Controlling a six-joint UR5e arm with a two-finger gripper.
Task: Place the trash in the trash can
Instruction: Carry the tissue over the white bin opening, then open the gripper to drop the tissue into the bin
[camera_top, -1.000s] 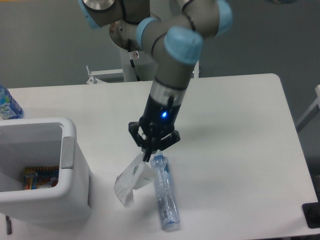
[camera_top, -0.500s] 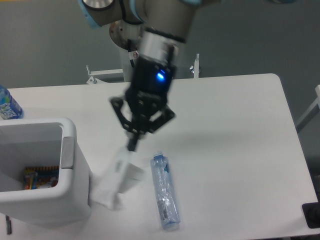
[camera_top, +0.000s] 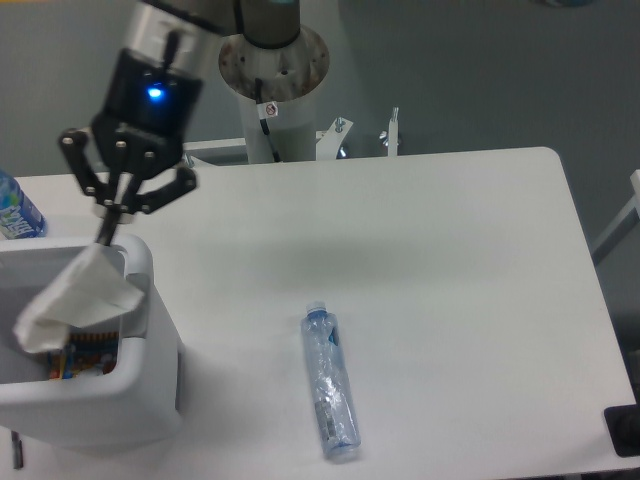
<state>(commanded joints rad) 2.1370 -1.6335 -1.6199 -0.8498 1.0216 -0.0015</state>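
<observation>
My gripper (camera_top: 106, 236) hangs at the left, over the right rim of the white trash can (camera_top: 135, 395), and is shut on the top of a crumpled clear-and-white plastic wrapper (camera_top: 72, 303). The wrapper dangles over the can's opening. A second piece of trash, a crushed clear bottle with a bluish label (camera_top: 329, 385), lies flat on the table near the front edge, right of the can.
Colourful packaging (camera_top: 82, 354) lies at the bottom of the can. An uncrushed bottle with a bright blue label (camera_top: 15, 212) stands at the far left edge. The robot's base column (camera_top: 274, 90) rises behind the table.
The gripper has carried the wrapper up and to the left, from beside the crushed bottle to above the trash can. The crushed bottle has not moved.
</observation>
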